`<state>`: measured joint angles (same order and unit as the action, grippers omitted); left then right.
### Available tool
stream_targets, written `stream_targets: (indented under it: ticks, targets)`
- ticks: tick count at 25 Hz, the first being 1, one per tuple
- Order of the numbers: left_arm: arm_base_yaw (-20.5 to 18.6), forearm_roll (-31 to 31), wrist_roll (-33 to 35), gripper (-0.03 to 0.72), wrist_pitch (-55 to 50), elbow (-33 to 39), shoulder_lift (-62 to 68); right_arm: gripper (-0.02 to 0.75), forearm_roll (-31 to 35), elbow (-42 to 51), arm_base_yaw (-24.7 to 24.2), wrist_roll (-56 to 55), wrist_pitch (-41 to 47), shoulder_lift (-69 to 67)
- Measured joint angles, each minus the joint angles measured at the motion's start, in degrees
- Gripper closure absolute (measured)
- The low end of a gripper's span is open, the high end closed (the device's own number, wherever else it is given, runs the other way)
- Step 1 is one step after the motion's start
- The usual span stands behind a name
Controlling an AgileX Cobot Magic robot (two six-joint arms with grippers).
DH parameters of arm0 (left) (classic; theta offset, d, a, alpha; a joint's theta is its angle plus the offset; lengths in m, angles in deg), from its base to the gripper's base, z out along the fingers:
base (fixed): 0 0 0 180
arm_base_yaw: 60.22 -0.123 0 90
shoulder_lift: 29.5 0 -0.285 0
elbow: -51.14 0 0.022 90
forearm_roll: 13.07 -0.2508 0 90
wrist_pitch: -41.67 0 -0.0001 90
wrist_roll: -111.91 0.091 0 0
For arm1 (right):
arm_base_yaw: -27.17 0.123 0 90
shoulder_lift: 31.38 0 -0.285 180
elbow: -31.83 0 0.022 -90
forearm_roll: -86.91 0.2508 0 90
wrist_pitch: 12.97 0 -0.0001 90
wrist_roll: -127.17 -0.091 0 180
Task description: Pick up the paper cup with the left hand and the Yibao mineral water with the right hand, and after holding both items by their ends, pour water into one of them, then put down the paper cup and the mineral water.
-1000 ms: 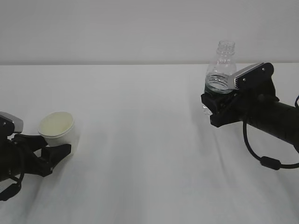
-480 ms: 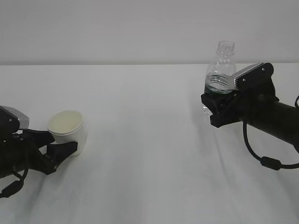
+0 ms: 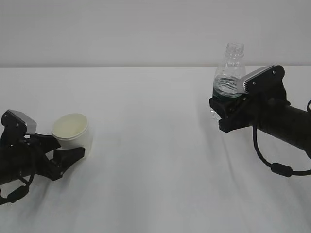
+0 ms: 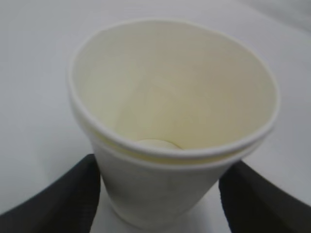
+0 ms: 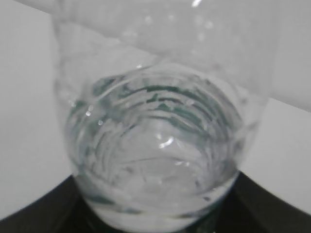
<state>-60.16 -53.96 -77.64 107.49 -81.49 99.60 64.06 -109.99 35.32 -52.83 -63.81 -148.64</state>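
On the white tabletop (image 3: 155,145) the two arms sit well apart, one at each side of the exterior view. At the lower left, the left hand (image 3: 19,160) reaches in low, and its gripper (image 3: 68,150) pinches the paper cup (image 3: 73,136) around the lower part of its wall, a black finger (image 4: 58,199) on either side. The cup leans slightly, its open mouth turned up and toward the camera, showing a cream-white inside (the left wrist view looks straight into it and finds only the pale bottom). Whether the cup's base touches the tabletop cannot be told from these views. At the right, the right hand (image 3: 272,116) comes in from the edge with its grey-silver plate on top, and its gripper (image 3: 226,109) is clamped on the Yibao mineral water (image 3: 229,73) around the lower body, at the dark green label band. The bottle stands upright and uncapped, its neck and clear shoulder rising above the gripper, with water showing in the lower portion through the ribbed plastic.
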Motion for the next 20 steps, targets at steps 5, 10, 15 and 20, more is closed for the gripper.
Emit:
stream_targets:
  ticks: [5, 10, 15, 20]
  targets:
    - [0.0, -2.1, -0.1, 0.149, 0.0, -1.9, 1.3, 0.286, 0.0, 0.0, 0.0, 0.4, 0.0, 0.0]
    - [0.0, -2.7, -0.3, 0.149, 0.0, -3.1, 1.5, 0.286, 0.0, 0.0, 0.0, 0.4, 0.0, 0.0]
    - [0.0, -3.4, -0.5, 0.149, 0.0, -4.2, 1.6, 0.286, 0.0, 0.0, 0.0, 0.4, 0.0, 0.0]
    - [0.0, -4.0, -0.9, 0.153, 0.0, -4.5, 1.6, 0.286, 0.0, 0.0, 0.0, 0.4, 0.0, 0.0]
